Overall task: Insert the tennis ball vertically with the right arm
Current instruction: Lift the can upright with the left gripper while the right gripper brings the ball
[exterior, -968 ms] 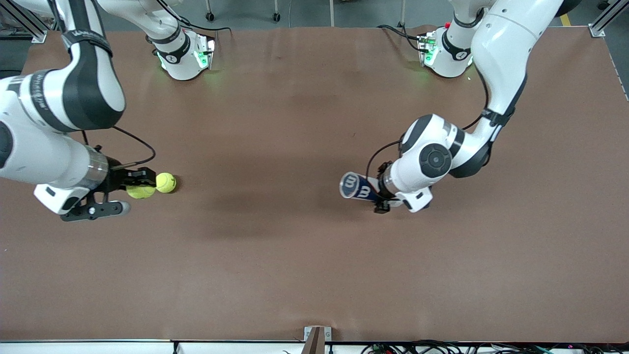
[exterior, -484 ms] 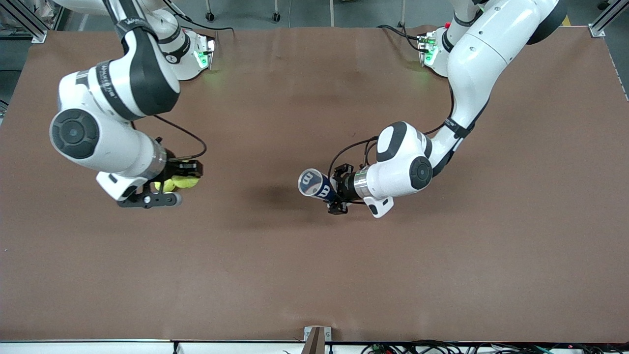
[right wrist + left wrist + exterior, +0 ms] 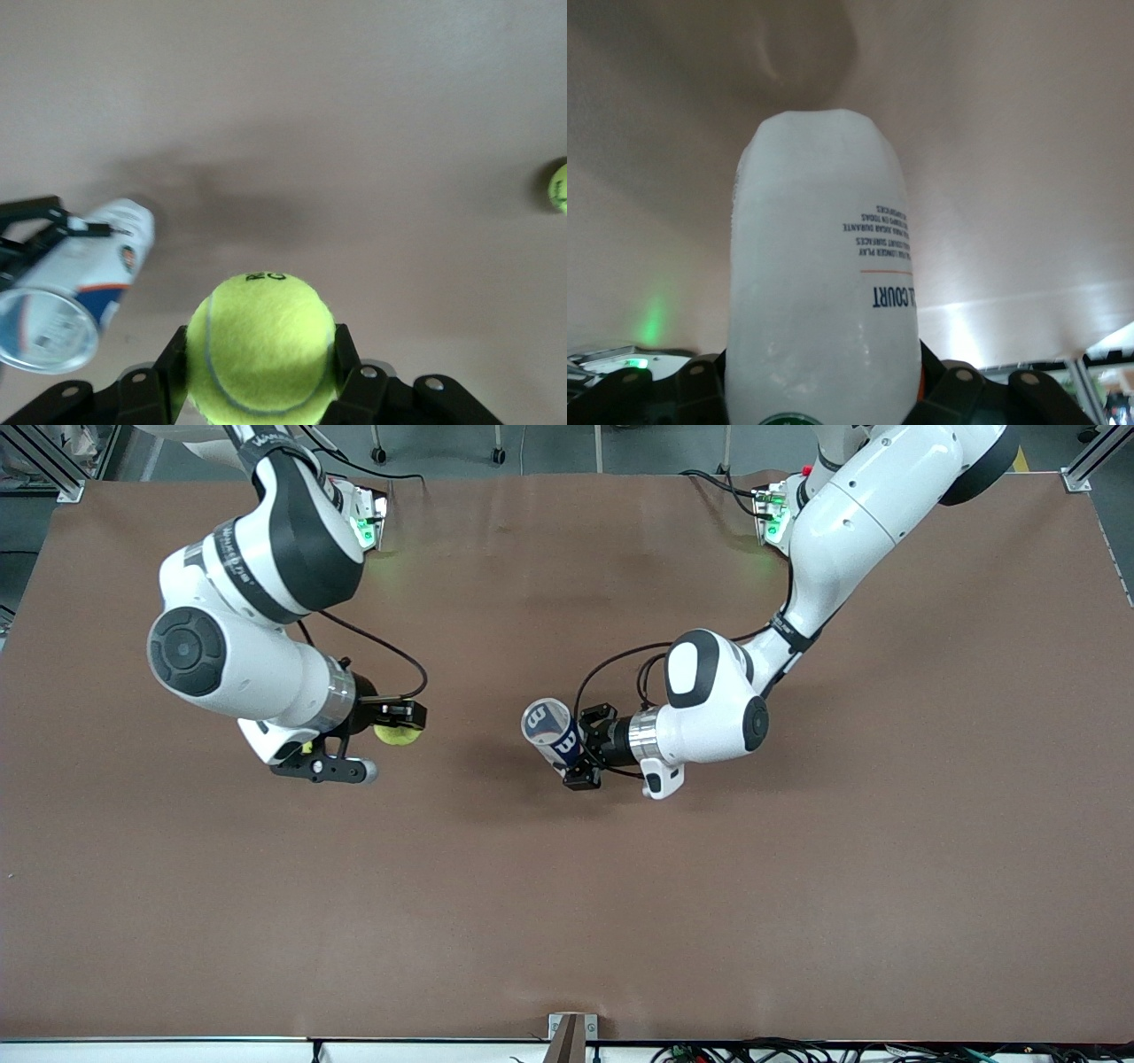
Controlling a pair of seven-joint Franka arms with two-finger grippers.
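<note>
Right gripper [image 3: 400, 724] fingers [image 3: 347, 354] are clamped on a tennis ball [image 3: 261, 345], carried in the air above the table [image 3: 567, 921]. Left gripper [image 3: 576, 757] is clenched around a clear ball can [image 3: 549, 729], raised over mid-table, tilted. A second ball [image 3: 558, 188] is seen on the table.

i'm looking at a wide brown table [image 3: 567, 921] with soft shadows pooled near its middle. grey floor [image 3: 549, 447] shows along the top edge, with aluminium frame posts [image 3: 1085, 465] at the corners. a tangle of cables [image 3: 797, 1052] lies along the bottom edge.
</note>
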